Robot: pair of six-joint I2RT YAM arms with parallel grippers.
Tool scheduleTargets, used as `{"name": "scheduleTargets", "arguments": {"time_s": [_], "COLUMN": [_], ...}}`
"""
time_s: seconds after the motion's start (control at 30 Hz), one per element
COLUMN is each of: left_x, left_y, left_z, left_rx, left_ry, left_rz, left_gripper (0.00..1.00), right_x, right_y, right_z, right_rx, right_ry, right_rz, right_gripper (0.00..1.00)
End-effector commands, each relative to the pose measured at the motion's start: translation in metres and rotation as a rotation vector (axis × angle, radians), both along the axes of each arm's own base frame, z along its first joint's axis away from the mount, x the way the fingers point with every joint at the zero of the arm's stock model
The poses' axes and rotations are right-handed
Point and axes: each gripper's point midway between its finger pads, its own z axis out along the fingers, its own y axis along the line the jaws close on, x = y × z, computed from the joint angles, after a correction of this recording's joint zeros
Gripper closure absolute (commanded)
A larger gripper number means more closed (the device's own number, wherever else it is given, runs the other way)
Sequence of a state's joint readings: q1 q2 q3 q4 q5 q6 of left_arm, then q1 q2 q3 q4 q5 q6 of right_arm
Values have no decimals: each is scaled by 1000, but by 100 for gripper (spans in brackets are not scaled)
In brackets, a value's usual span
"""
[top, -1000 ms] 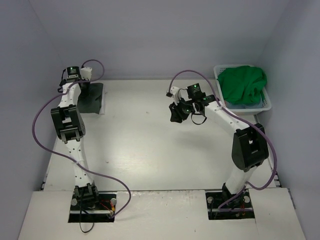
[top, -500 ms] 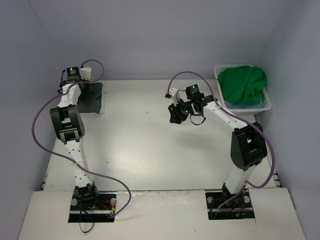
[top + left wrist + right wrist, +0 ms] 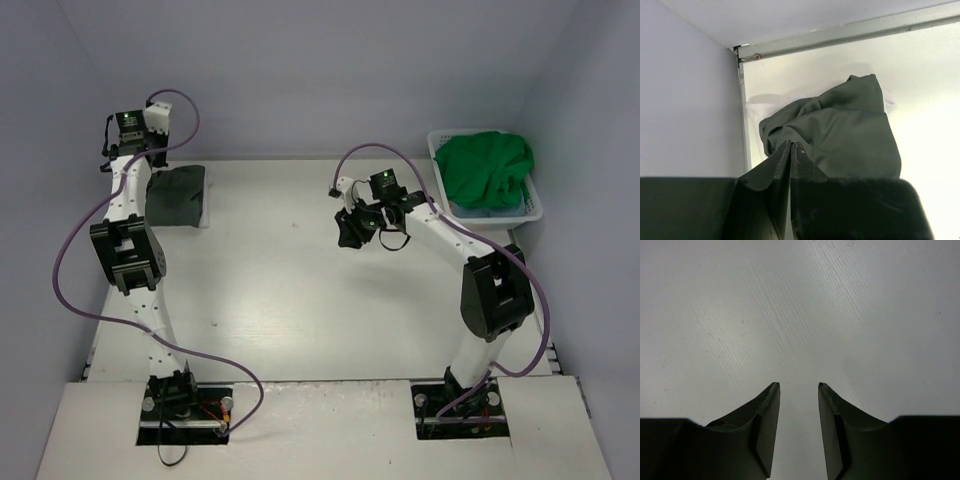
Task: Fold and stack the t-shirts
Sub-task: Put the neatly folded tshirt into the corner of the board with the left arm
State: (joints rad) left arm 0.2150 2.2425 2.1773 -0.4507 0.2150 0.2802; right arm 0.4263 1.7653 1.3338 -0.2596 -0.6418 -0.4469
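**Inspection: one shirt out at far left, two in the basket, both grippers empty**

Nearest you, both arm bases sit bolted at the front edge of the table (image 3: pixel 300 310).

At mid-table, right of centre, your right gripper (image 3: pixel 799 385) hangs over bare white tabletop. Its jaws stand apart with a clear gap, and nothing is between them. From above, the same gripper (image 3: pixel 350 230) points toward the table's centre, well apart from any cloth.

Farther back on the left, the dark grey shirt (image 3: pixel 178 195) lies folded in the far left corner of the table, close to the side wall. The left wrist camera shows its surface (image 3: pixel 840 135) rumpled and rolled at the left edge rather than squared off. A strip of white cloth (image 3: pixel 888 103) shows from under its right side; you cannot tell from these views what that piece is.

Your left gripper (image 3: pixel 791 146) is above that shirt. Its fingers are pressed together, and no fabric is visible between them.

At the far right, the white basket (image 3: pixel 535 212) stands against the side wall. The green shirt (image 3: pixel 485 165) is heaped in it and rises above the rim. A blue-grey cloth (image 3: pixel 485 211) shows beneath it at the near side.
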Motion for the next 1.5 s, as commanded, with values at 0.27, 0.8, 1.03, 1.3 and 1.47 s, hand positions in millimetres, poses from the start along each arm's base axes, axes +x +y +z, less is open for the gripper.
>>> {"name": "scheduleTargets", "arguments": {"time_s": [0.27, 0.8, 1.03, 1.3, 1.47], "left_x": [17, 25, 24, 17, 13], "left_y": [2, 4, 8, 8, 5], "left_z": [38, -1, -11, -18, -24], "left_rx": [24, 8, 35, 4, -3], "left_ry": [-110, -56, -39, -8, 17], "left_rz": [2, 1, 6, 3, 0], "left_gripper": [100, 100, 100, 100, 100], "right_x": [1, 2, 4, 4, 4], "right_y": [3, 2, 2, 2, 2], "right_z": [11, 3, 1, 0, 1], "right_rx": [14, 2, -1, -3, -2], "right_ry": [-35, -21, -19, -15, -19], "right_rz": [17, 16, 12, 9, 12], "right_gripper": [67, 66, 65, 64, 64]}}
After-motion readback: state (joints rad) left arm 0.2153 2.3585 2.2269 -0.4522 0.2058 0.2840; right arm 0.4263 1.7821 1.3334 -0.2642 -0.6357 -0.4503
